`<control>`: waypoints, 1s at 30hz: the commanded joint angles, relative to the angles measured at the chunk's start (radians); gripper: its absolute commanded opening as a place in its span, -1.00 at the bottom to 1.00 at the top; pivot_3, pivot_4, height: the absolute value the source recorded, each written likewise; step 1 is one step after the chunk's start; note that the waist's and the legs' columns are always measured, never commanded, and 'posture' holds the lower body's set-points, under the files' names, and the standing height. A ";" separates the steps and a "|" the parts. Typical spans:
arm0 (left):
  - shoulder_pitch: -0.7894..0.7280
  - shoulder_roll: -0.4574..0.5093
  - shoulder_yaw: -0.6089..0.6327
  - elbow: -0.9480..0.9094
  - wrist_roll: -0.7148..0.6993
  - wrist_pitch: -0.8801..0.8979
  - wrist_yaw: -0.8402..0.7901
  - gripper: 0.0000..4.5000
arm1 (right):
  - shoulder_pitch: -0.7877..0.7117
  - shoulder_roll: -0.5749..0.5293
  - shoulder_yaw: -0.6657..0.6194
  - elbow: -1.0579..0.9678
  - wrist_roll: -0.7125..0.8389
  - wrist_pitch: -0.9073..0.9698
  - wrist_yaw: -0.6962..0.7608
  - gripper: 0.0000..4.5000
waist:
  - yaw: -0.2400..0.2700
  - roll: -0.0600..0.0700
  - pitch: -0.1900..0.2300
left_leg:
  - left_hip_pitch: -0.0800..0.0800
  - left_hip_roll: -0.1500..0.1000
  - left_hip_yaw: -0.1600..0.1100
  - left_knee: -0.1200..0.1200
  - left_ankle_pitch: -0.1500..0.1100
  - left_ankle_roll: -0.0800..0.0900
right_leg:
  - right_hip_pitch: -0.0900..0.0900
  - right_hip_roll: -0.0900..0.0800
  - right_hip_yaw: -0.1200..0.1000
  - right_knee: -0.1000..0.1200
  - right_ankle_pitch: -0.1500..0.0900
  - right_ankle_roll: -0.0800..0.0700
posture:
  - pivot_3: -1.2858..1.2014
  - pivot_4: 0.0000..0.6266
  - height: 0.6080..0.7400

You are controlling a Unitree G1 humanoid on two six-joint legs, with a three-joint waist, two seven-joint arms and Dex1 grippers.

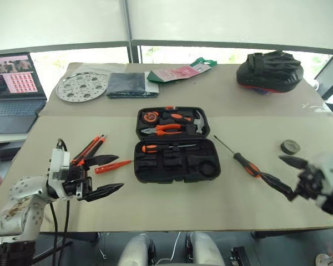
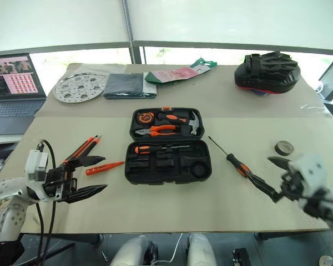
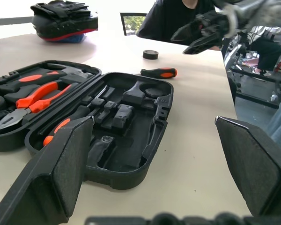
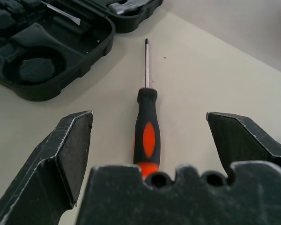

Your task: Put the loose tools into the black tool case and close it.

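The tool case [image 1: 175, 145] lay open mid-table, one screwdriver [image 2: 155, 148] already in it. Another screwdriver [image 4: 146, 131] sat right of the case, between the empty, spread right gripper [image 4: 150, 154] fingers. The left gripper [image 1: 105, 174] hung open left of the case.

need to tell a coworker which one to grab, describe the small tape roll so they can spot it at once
Start at the open black tool case in the middle of the table. Go to the robot's right, past the long screwdriver lying on the tabletop. The tape roll lies flat beyond it, alone near the table's right edge: a small dark ring, the only round loose item there.
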 commanded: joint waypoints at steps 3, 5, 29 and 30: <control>0.016 -0.015 -0.007 -0.080 -0.017 -0.012 0.036 1.00 | -0.204 0.010 0.217 0.228 -0.137 0.049 0.039 0.89 | 0.011 0.000 0.000 | -0.002 0.000 0.000 0.000 0.001 -0.002 | 0.000 0.000 -0.001 -0.002 0.000 0.000 | 0.03 -0.52 1.00; 0.024 -0.019 -0.009 -0.100 -0.020 -0.011 0.050 1.00 | -0.242 0.021 0.254 0.283 -0.167 0.044 0.045 0.69 | 0.009 0.000 0.000 | -0.003 -0.001 0.000 0.000 0.003 -0.005 | 0.001 0.000 -0.001 -0.005 0.000 0.002 | 0.03 -0.52 1.00; 0.108 -0.040 0.022 -0.140 -0.046 -0.022 0.161 1.00 | -0.697 0.124 0.484 0.178 -0.200 -0.111 0.415 -0.58 | -0.027 0.000 0.001 | 0.000 0.005 0.002 0.000 0.001 -0.008 | 0.003 0.006 0.001 -0.010 0.004 0.005 | 0.03 -0.52 1.00; 0.114 -0.039 0.018 -0.140 -0.038 -0.029 0.156 1.00 | -0.736 0.146 0.533 0.204 -0.235 -0.118 0.428 -0.58 | -0.023 0.000 0.001 | -0.001 0.005 0.002 0.000 0.001 -0.008 | 0.002 0.006 0.000 -0.010 0.004 0.004 | 0.03 -0.52 1.00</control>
